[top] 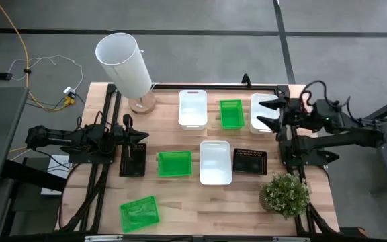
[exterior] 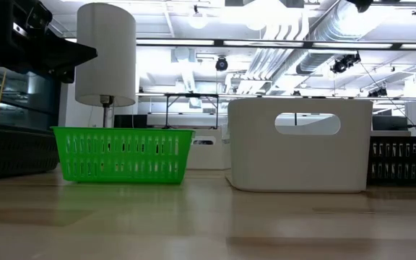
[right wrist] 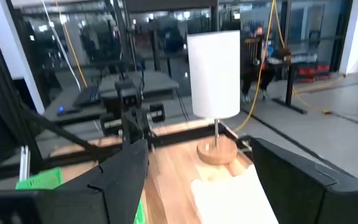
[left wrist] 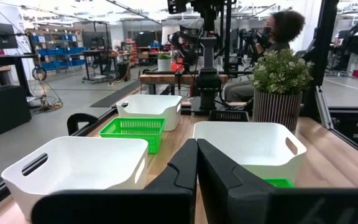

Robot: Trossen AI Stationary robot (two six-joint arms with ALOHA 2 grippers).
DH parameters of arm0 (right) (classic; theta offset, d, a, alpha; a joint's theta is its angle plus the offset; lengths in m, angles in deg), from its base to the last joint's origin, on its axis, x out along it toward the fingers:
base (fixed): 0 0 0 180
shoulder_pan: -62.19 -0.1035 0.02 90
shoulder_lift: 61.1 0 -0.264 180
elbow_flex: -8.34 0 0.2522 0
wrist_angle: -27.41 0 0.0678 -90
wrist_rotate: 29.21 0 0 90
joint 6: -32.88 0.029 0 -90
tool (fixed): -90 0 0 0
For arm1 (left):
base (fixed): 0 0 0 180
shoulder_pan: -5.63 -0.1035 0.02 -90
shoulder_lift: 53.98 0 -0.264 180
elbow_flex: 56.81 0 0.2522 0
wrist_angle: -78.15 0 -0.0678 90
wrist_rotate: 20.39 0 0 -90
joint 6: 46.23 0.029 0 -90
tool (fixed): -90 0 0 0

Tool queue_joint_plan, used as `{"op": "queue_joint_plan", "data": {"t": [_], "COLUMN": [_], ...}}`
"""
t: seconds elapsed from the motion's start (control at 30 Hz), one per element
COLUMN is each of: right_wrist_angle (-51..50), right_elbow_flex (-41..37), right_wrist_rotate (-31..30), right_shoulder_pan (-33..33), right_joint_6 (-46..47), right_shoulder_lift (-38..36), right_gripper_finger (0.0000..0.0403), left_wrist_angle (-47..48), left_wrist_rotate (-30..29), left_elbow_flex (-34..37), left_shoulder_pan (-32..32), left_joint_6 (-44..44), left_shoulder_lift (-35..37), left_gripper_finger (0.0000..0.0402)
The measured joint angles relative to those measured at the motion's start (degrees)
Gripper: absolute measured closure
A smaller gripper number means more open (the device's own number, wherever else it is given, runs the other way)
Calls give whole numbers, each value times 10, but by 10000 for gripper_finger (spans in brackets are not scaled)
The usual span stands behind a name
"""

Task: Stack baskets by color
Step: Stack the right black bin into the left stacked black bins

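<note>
Over at the right edge of the high view, the right claw (top: 266,113) hangs spread wide above a white basket (top: 261,107), gripping nothing. At centre left the left claw (top: 142,136) is pinched closed and empty, just above a black basket (top: 132,161). Green baskets (top: 174,163) and more white ones (top: 215,162) dot the counter (top: 240,202).

**Baskets spread across the counter**

On the counter (top: 180,202), three baskets line the far edge: one (top: 193,108) left, one (top: 231,113) middle, one (top: 261,111) right, under the right hand (top: 269,114). Nearer, four sit in a row (top: 175,163). Another basket (top: 140,212) lies alone at the near left; the plant (top: 285,195) stands near right.
</note>
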Motion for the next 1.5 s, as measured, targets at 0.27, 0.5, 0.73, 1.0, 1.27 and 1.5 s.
{"op": "queue_joint_plan", "data": {"t": [0.27,0.5,0.73,1.0,1.27,1.5], "right_wrist_angle": [-92,-384,-614,-629,-628,-623], "right_elbow_flex": [8,87,115,112,112,112], "right_wrist_rotate": [30,111,172,165,90,61], "right_shoulder_pan": [0,-2,-38,-89,-183,-244], "right_joint_6": [68,316,522,604,733,779], "right_shoulder_lift": [57,155,252,294,338,409], "right_gripper_finger": [128,128,128,128,128,128], "left_wrist_angle": [0,-1,-1,-1,-2,-9], "left_wrist_rotate": [0,0,-1,-2,-13,-16], "left_elbow_flex": [0,0,0,0,0,0], "left_shoulder_pan": [0,0,0,0,0,0], "left_joint_6": [-1,-2,-6,-6,-6,-6], "left_shoulder_lift": [0,0,0,0,0,0], "left_gripper_finger": [401,401,401,401,401,401]}}
